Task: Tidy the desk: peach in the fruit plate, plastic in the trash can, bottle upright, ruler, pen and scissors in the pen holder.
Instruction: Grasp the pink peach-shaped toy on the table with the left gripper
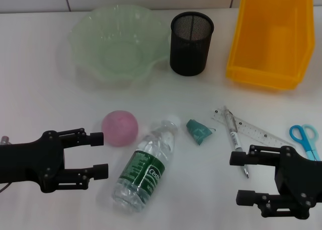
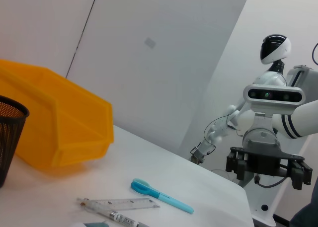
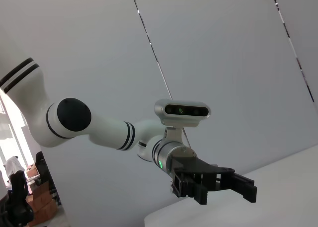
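A pink peach (image 1: 119,128) lies on the white desk. Right of it a clear water bottle (image 1: 146,164) with a green label lies on its side. A crumpled green plastic scrap (image 1: 198,131), a clear ruler (image 1: 251,129), a pen (image 1: 234,137) and blue scissors (image 1: 304,139) lie further right. The pale green fruit plate (image 1: 85,44), black mesh pen holder (image 1: 191,44) and yellow trash bin (image 1: 271,39) stand at the back. My left gripper (image 1: 103,154) is open and empty, just left of the bottle and below the peach. My right gripper (image 1: 235,178) is open and empty, near the pen's lower end.
The left wrist view shows the yellow bin (image 2: 59,127), the pen holder's edge (image 2: 7,132), the scissors (image 2: 159,194), the ruler (image 2: 121,203), the pen (image 2: 119,218) and the right gripper (image 2: 268,167) farther off. The right wrist view shows the left gripper (image 3: 233,185) farther off.
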Tool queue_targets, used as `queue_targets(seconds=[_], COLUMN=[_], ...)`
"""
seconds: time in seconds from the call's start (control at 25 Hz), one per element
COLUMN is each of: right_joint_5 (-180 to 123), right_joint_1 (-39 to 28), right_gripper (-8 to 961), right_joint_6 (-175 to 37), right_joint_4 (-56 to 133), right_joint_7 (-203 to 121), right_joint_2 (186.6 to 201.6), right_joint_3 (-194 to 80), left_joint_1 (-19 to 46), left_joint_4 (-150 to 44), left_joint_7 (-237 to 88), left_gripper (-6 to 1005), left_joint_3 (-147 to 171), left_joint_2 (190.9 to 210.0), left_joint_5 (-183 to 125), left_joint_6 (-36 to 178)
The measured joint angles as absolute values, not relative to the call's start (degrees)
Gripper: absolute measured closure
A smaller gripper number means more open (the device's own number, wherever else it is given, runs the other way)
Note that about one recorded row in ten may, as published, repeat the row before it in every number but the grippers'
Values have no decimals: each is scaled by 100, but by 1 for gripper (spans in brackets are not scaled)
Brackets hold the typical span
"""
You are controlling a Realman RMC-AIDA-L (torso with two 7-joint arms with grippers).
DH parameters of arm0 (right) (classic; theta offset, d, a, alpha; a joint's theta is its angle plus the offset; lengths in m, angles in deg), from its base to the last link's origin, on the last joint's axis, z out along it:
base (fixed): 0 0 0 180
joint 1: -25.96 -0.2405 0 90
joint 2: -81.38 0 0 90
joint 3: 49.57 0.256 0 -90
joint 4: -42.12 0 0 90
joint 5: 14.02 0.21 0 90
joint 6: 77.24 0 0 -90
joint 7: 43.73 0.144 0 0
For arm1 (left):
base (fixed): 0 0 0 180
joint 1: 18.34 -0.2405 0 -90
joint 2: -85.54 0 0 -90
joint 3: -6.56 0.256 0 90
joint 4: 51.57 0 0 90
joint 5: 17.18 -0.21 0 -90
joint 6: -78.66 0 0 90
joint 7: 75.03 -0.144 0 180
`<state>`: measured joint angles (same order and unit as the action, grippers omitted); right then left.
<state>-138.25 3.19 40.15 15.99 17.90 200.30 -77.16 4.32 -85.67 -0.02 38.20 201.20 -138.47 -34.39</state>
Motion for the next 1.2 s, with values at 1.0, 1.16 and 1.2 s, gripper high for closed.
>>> queue_targets(seconds=[1.0,1.16,1.2], right_joint_5=[-13775,-13775,-13774], right_joint_1=[636,717,730], right_gripper=[244,244,244], right_joint_6=[3963,3943,3942], right_joint_4=[1575,1570,1570], right_joint_7=[1796,1787,1786], right_joint_2=[19896,19896,19896], right_joint_3=[-7401,-7346,-7346], left_joint_1=[1037,1317,1348], left_joint_4=[-11479,-11962,-11952], left_joint_7=[3243,3882,3931], left_gripper=[192,193,193], left_joint_3=[4312,5254,5498], left_joint_2=[20347,20405,20407], left_joint_5=[-14075,-14452,-14494], left_joint_6=[-3224,-2580,-2420])
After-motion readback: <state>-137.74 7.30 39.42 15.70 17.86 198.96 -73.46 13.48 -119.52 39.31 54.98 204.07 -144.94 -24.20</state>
